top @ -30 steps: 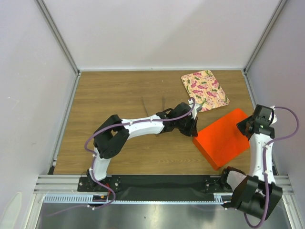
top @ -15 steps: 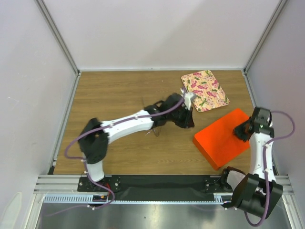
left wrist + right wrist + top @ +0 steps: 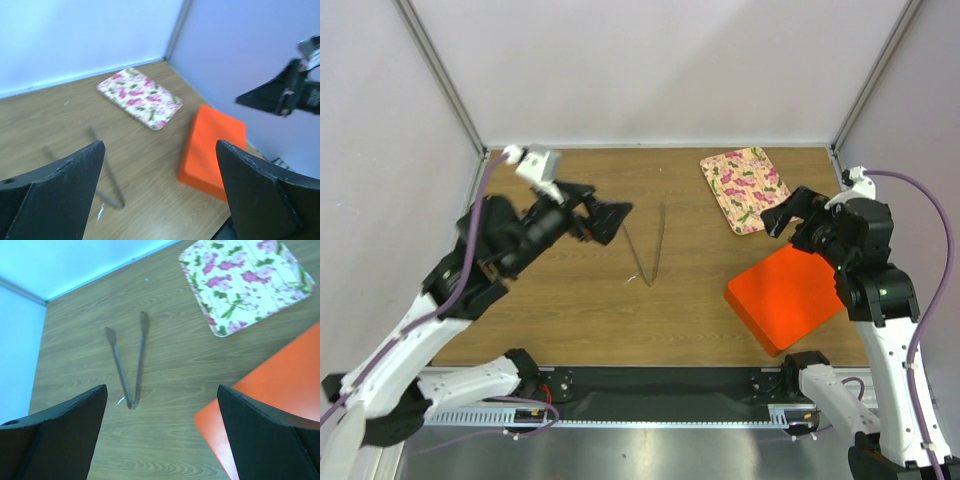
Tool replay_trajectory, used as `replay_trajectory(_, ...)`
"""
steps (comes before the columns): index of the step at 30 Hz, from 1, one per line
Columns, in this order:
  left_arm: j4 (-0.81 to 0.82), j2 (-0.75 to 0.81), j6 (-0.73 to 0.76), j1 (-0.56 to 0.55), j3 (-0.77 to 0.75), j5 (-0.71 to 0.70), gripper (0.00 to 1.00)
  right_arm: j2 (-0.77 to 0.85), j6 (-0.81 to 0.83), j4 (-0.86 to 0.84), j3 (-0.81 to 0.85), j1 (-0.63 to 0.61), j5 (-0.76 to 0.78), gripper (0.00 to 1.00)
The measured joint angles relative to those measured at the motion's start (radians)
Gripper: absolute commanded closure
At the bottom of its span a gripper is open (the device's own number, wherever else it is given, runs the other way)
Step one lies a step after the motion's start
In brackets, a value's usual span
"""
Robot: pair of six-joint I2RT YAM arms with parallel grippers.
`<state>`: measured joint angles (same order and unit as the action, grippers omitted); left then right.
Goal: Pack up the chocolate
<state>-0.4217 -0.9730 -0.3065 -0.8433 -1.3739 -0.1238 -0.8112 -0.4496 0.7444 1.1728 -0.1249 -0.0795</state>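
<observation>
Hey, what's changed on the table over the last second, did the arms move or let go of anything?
The left gripper pulled back from beside the orange rectangular box, up and to the left, and opened wide. The right gripper lifted off the box's right edge, swung inward, and opened too. Neither visibly holds anything. The box, the floral-patterned tray and the metal tongs stayed put.

Left arm (image 3: 470,280) is reaching up and forward, wrist high. Left gripper (image 3: 616,222) is pointing right, jaws standing wide apart, nothing between them. Right arm (image 3: 880,300) is standing tall, elbow up. Right gripper (image 3: 778,212) is pointing left, jaws gaping just as wide and gripping nothing. Both grippers are hovering in the air, well apart.
</observation>
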Motion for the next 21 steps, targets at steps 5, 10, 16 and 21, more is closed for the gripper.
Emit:
replay_trajectory(5,-0.018,0.199,0.002,0.0,0.209,-0.071,0.0,0.077,0.006,-0.026,-0.051,-0.016,-0.068,0.0)
replay_trajectory(10,-0.049,0.286,-0.006,0.0,0.313,-0.098,0.0,0.159,0.005,-0.04,-0.105,-0.018,-0.097,0.0)
replay_trajectory(16,-0.053,0.298,-0.006,0.0,0.316,-0.118,0.0,0.174,0.005,-0.064,-0.107,-0.018,-0.115,0.0)
replay_trajectory(21,-0.051,0.291,-0.002,0.0,0.316,-0.12,0.0,0.174,0.006,-0.069,-0.107,-0.018,-0.118,0.0)
